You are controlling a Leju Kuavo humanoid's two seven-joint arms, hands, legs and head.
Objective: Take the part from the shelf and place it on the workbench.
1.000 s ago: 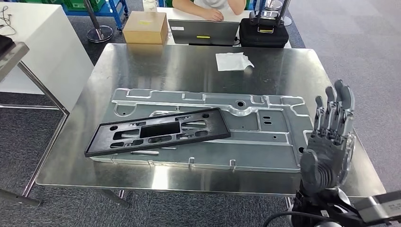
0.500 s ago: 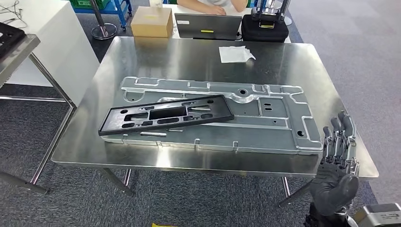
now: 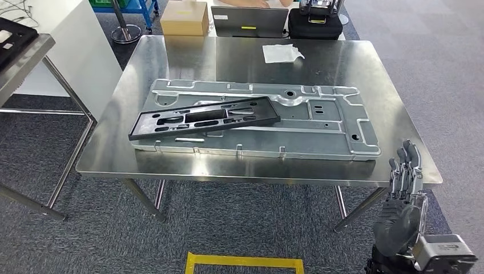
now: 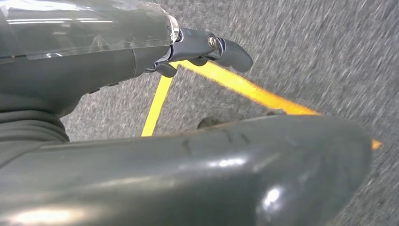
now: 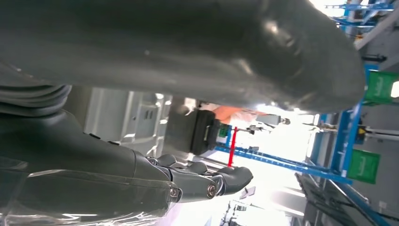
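A long black plastic part [image 3: 205, 117] with several cut-outs lies slanted on a large silver metal panel [image 3: 319, 123], which rests on the steel workbench [image 3: 240, 63]. In the head view my right hand [image 3: 402, 200] is by the workbench's near right corner, well above table height. Its fingers point up at a slant and hold nothing. The right wrist view shows the same hand [image 5: 141, 179] with straight fingers and an empty palm. My left hand [image 4: 94, 52] hangs over the grey carpet with its fingers stretched out, empty.
A white cloth [image 3: 281, 52] lies at the workbench's far side. Behind it stand a cardboard box [image 3: 184, 18], a laptop [image 3: 249, 21] and a black case [image 3: 317, 23]. A second metal table [image 3: 23, 51] stands at left. Yellow floor tape [image 3: 245, 262] marks the carpet below me.
The whole view has pulled back from the workbench, so the camera has moved. My right hand has dropped from beside the panel's right end to a little lower, still above table height.
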